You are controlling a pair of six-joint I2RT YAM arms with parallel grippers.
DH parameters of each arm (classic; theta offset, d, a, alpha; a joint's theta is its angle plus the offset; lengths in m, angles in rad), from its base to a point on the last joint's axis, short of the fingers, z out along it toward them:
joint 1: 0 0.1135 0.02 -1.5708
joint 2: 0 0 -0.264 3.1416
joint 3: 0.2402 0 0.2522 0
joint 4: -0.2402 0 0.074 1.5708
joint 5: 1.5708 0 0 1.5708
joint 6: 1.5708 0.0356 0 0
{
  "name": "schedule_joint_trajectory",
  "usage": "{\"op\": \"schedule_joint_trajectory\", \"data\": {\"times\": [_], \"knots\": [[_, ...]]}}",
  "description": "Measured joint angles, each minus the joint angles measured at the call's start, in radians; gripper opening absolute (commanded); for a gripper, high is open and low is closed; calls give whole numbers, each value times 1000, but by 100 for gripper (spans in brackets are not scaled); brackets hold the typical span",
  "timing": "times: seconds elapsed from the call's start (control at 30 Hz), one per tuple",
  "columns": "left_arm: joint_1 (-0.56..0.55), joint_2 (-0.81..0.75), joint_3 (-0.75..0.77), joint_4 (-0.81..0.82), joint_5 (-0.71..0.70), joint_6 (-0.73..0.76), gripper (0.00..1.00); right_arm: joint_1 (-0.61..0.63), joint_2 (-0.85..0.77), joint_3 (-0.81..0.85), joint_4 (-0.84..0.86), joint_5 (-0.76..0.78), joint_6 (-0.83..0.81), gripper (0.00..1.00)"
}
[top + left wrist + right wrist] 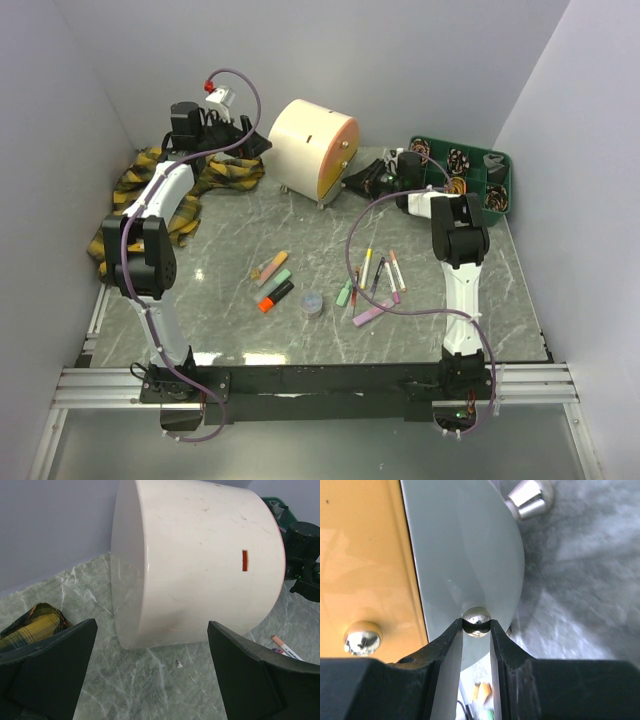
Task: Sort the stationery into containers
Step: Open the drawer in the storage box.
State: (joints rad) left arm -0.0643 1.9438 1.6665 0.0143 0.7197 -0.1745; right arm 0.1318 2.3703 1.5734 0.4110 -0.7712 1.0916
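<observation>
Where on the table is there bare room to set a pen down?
Bare marble lies between the cabinet and the highlighters, and along the near edge in front of the grey tin. It is crowded around the pens and near the green tray, where the right tool works.

Grey-green marbled tabletop (230,300), walled in white on three sides. At the back, resting on small metal feet: cream cylindrical cabinet (310,148) with orange front. To its left, bunched on the surface: yellow-black plaid cloth (140,190). At back right: dark green compartment tray (500,160). Near the middle, lying flat in a loose group: orange highlighter (268,266), green highlighter (274,281), black-and-red highlighter (276,296). Just beside them: small round grey tin (313,304). Further right, scattered close together: thin pens (380,275), a second green highlighter (344,293) and pink highlighter (368,314).
</observation>
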Motion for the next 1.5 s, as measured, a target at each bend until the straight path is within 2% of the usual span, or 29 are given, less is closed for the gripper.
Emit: {"op": "schedule_joint_trajectory", "data": {"times": [0.5, 0.93, 1.5], "knots": [[-7, 0, 1, -19, -42, 36, 99, -69, -124, -209, 27, -60, -17, 8], [-9, 0, 0, -23, -55, 44, 99, -72, -154, -228, -15, -47, -61, 7], [4, -36, -18, -42, -61, 58, 99, -35, -230, -193, -196, 186, -155, 6]]}}
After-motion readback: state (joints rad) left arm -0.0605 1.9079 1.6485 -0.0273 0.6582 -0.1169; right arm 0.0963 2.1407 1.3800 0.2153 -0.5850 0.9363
